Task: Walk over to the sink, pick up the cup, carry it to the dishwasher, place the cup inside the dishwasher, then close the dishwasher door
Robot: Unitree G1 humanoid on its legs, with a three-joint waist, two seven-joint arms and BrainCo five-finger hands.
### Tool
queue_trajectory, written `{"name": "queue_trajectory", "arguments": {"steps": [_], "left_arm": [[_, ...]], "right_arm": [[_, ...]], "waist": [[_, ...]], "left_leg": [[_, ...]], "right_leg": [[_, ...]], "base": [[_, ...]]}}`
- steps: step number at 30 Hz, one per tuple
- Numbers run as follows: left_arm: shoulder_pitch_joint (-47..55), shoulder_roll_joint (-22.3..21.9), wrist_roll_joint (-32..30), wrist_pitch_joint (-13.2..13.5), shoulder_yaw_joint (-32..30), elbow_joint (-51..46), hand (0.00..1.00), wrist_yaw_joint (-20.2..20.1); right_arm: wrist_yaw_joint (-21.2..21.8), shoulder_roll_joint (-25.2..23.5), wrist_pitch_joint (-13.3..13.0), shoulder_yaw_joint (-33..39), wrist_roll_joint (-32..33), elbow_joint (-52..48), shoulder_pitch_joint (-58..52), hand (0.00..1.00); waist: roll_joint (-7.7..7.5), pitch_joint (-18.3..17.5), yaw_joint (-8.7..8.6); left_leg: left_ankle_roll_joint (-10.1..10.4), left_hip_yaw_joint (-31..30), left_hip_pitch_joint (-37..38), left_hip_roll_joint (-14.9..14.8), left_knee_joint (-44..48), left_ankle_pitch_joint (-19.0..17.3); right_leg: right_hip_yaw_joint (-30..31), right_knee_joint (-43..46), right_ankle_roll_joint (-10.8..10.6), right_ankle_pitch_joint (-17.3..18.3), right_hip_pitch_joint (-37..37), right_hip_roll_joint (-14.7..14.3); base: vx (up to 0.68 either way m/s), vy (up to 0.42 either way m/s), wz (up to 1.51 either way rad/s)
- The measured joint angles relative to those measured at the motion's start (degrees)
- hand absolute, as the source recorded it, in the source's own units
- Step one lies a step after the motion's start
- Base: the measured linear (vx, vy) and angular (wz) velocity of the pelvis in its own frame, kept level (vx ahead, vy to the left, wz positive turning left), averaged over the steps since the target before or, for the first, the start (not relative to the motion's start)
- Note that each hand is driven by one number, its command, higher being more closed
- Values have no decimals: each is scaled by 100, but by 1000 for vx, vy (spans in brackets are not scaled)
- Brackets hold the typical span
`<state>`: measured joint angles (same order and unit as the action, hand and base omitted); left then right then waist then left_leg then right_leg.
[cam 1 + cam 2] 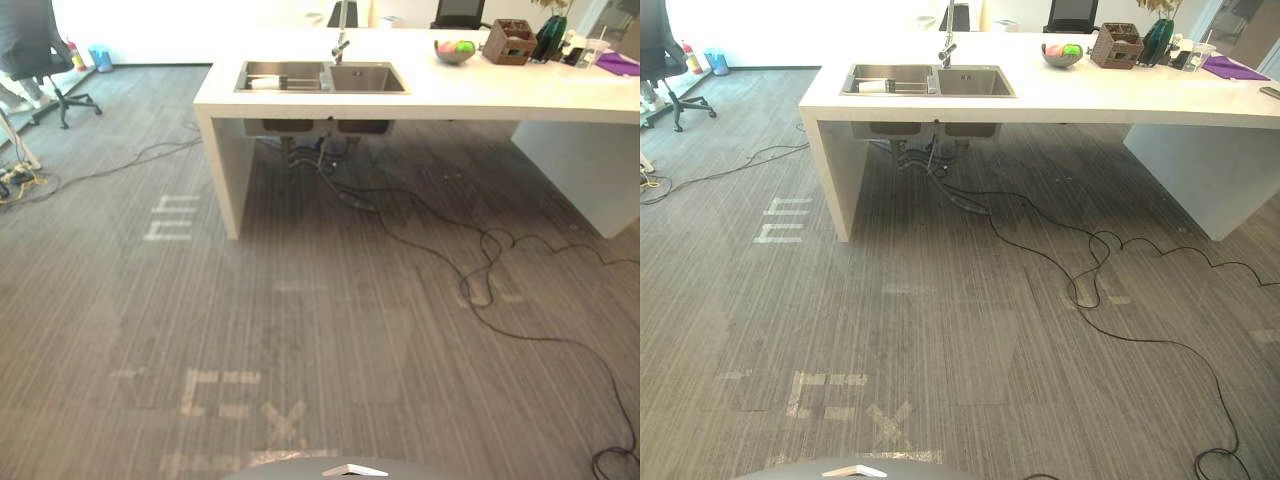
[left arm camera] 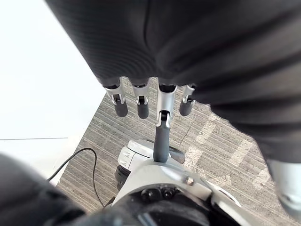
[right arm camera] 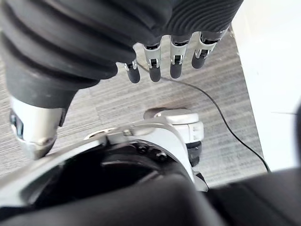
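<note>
Steel sink point(image 1: 322, 77): set in the white table point(image 1: 450, 95), well ahead over the carpet point(image 1: 330, 330), so walking comes first.
Cup point(image 1: 265, 83): probably this pale thing in the left of 2 basins; too small to be sure.
Left robot hand point(image 2: 141, 104): fingers relaxed, empty, since nothing is within reach.
Right robot hand point(image 3: 175, 66): likewise loose, empty.

The faucet point(image 1: 341, 40) runs off the top edge. In the sink's point(image 1: 325, 78) left basin lies a pale thing point(image 1: 262, 83), too small to name. At the counter's point(image 1: 450, 95) far right edge, a purple cloth point(image 1: 618, 63) is cut off.
</note>
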<state>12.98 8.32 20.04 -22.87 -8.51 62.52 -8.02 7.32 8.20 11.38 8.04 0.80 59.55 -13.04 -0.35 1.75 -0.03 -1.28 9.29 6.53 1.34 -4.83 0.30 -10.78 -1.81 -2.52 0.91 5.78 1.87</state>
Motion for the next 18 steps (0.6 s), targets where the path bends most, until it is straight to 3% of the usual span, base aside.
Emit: {"name": "queue_trajectory", "arguments": {"steps": [6, 10, 13, 15, 18], "left_arm": [[-61, 32, -323, 373, 388, -1, 0, -37], [-88, 47, -557, 634, 614, 1, 0, 61], [-93, 49, -589, 1146, 805, 1, 0, 328], [-89, 35, -680, 1660, 878, -2, 0, 569], [-100, 22, -679, 2035, 899, -21, 0, 803]], "right_arm": [[241, 35, -495, -1, -132, 70, 268, 0], [410, 94, -536, -109, -83, 225, 415, 0], [472, 103, -530, -117, 0, 224, 422, 0], [471, 108, -554, -197, 25, 221, 424, 0], [480, 121, -615, -343, 160, 216, 436, 0]], "waist": [[31, 56, -18], [9, 98, -62], [24, 124, -71], [12, 138, -75], [-1, 155, -109]], "left_leg": [[-13, -17, 90, 22, -5, 22], [-30, -58, 66, 29, -8, 63], [0, -68, 57, 31, -9, 59], [7, -66, 56, 33, -9, 64], [4, -70, 68, 35, -9, 61]], "right_leg": [[-26, -113, -17, -84, 119, 1], [-39, -182, -19, -112, 119, 2], [-42, -235, -8, -154, 128, 1], [-47, -303, 25, -176, 154, 1], [-53, -317, 22, -180, 194, 3]], "base": [[-61, -9, 2], [-86, -12, 2], [-89, -5, 0], [-52, -6, -4], [-12, -2, 0]]}}
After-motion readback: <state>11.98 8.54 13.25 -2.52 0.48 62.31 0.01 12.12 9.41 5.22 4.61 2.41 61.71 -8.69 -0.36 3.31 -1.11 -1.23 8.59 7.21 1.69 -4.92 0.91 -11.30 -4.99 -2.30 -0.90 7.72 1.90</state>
